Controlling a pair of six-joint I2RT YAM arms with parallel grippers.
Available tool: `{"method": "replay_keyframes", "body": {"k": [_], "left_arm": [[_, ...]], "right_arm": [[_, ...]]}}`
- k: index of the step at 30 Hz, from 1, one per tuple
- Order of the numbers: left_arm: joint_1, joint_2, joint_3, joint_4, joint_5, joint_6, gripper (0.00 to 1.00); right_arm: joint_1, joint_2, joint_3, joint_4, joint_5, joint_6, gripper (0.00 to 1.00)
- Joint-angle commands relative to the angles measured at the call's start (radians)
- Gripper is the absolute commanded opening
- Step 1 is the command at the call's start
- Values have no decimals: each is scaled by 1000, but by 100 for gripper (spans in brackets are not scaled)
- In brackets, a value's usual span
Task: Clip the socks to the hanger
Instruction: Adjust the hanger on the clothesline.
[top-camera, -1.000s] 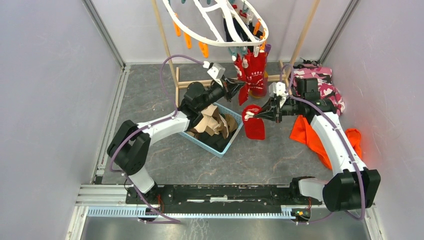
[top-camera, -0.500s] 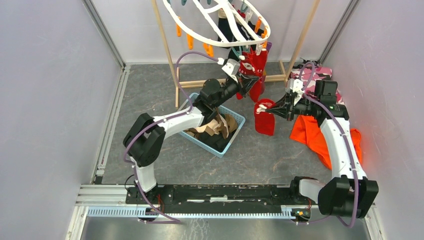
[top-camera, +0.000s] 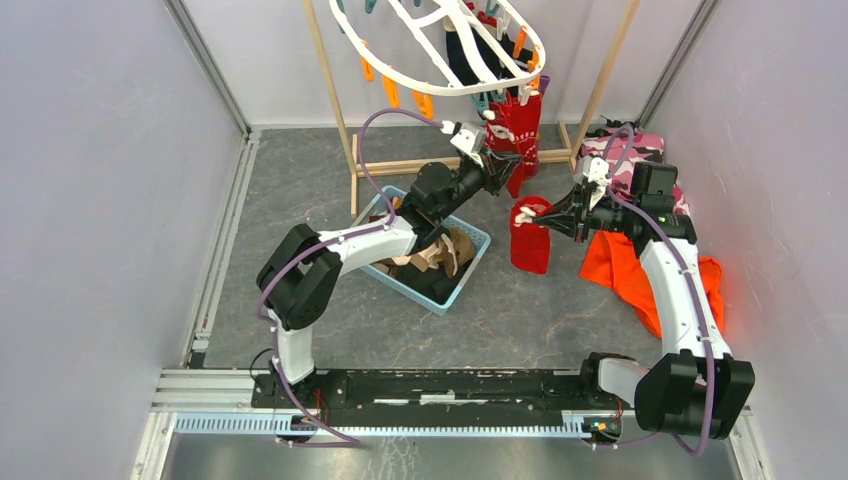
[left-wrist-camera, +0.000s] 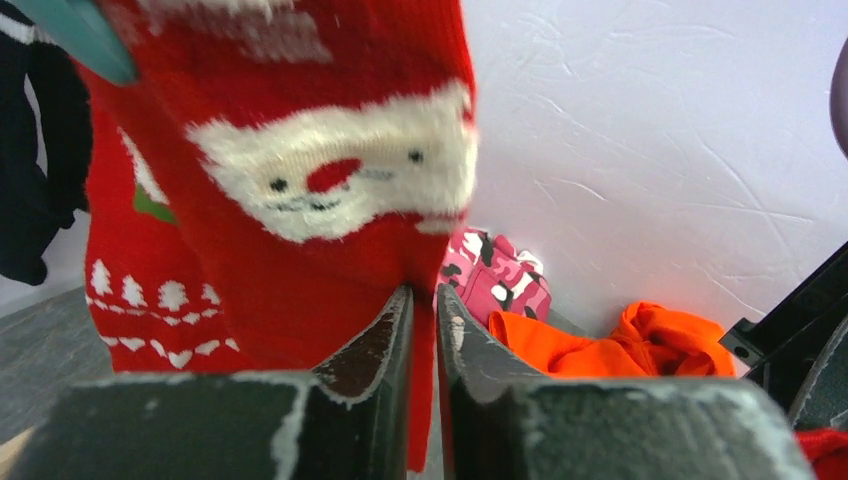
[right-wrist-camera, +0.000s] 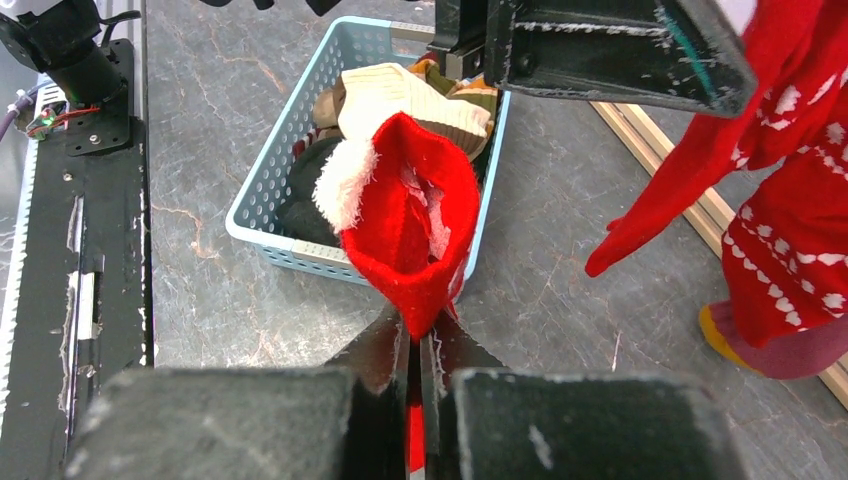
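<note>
Red knit with a fluffy white bearded face, the Santa sock (left-wrist-camera: 330, 180) hangs beneath a teal clip (left-wrist-camera: 70, 35) on the white oval hanger (top-camera: 455, 92). The left claw (left-wrist-camera: 422, 300) sits at its side edge, jaws a slit apart; whether it pinches cannot be told. The right claw (right-wrist-camera: 415, 340) is clamped on a second red sock (right-wrist-camera: 410, 220), white-cuffed, near the blue basket (right-wrist-camera: 290, 250)

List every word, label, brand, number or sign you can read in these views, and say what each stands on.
None: no readable text in any view.
Santa sock in front of the left tool: pictures only (a face, white trees, hearts).
White-cuffed red sock pinched in the right tool: no lettering.
Basket and hanger: no lettering visible.
</note>
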Motion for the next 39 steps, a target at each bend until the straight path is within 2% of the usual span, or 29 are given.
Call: {"method": "replay_keyframes", "body": {"k": [1,4,9,14,23,26,28,33,36,39], "left_arm": [[-8,-77,-51,34,-52,15,26],[-8,-120,-97,29,-60,18,36],[-8,-210,-196,12,-72,37,46],[-8,-319,-292,-33,-72,78,51],[-8,-598,-477,-227,-53,122,59],[-8,-704,-535,-299,-53,127,67],[-8,-769,-556,-363,-45,139,77],[13,-900,-564,-525,-65,146,99],[87,-923,-487,-666,-22,97,100],[226,-918,-404,-739,115,-22,100]], "right_arm": [[-5,-21,-9,49,-3,36,0],[-5,-21,-14,58,-3,44,0],[-4,-22,-20,70,-3,56,0],[-5,-23,-25,76,-6,64,0],[-3,-20,-17,72,-23,69,0],[1,-17,-3,46,-23,44,0],[10,-9,14,19,-21,20,0],[56,28,93,-94,20,-84,0],[90,60,153,-167,50,-138,0],[120,100,213,-249,78,-210,0]]}}
